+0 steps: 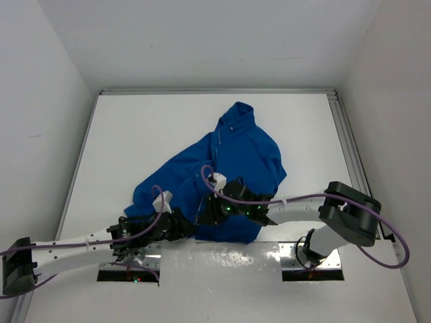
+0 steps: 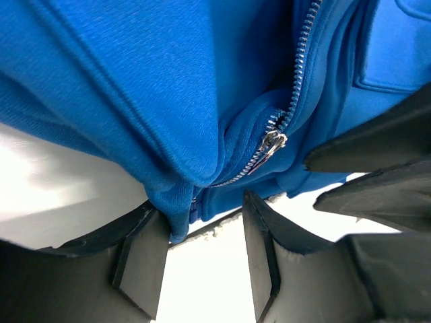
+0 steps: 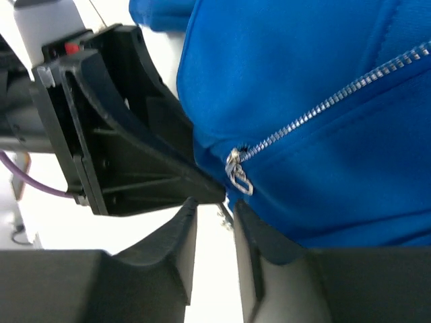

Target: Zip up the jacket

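Jacket (image 1: pixel 242 158) on wht table (image 1: pixel 135 141).

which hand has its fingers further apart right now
The left hand: its wrist view shows a broad gap between its fingers, under the jacket hem. The right hand leaves only a narrow slit, just below the zipper pull.

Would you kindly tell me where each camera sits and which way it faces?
Top external: fixed above and behind the robot, looking down at the table and jacket; both arms show, with the left tool and right tool at the hem.
Left wrist: rides the left wrist, looking past its own fingers at the zipper pull.
Right wrist: rides the right wrist, facing that pull past its own fingers.
Shared: both wrist views show the pull and the opposite tool.
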Action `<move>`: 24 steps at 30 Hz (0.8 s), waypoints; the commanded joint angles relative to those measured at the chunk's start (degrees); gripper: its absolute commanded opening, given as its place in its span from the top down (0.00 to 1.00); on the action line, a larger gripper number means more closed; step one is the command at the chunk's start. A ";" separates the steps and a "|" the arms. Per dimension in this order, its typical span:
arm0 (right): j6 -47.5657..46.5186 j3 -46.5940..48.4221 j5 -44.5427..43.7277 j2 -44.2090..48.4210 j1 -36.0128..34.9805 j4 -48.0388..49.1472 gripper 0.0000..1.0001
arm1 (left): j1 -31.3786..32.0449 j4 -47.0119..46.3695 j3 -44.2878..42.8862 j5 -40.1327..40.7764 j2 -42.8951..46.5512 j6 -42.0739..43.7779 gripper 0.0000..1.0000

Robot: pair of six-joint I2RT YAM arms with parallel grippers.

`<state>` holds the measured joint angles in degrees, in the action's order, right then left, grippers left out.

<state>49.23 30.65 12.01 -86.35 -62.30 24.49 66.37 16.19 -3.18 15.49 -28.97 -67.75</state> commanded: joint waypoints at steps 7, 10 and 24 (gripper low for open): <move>7.02 -3.31 -5.23 -3.13 -0.19 11.98 0.65 | -0.19 -12.22 5.11 -0.55 -4.78 0.69 0.71; 8.07 -5.33 -7.78 -2.08 -0.27 13.12 0.64 | -0.19 -13.28 6.17 0.42 -3.99 -0.28 0.84; 9.39 -7.71 -9.55 -2.86 -1.50 18.93 0.56 | -0.19 -9.86 7.31 0.33 1.55 -0.55 1.00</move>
<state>58.11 23.29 3.27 -89.36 -63.29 38.00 66.37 8.73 -2.85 15.55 -28.42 -68.01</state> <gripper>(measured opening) 0.446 0.030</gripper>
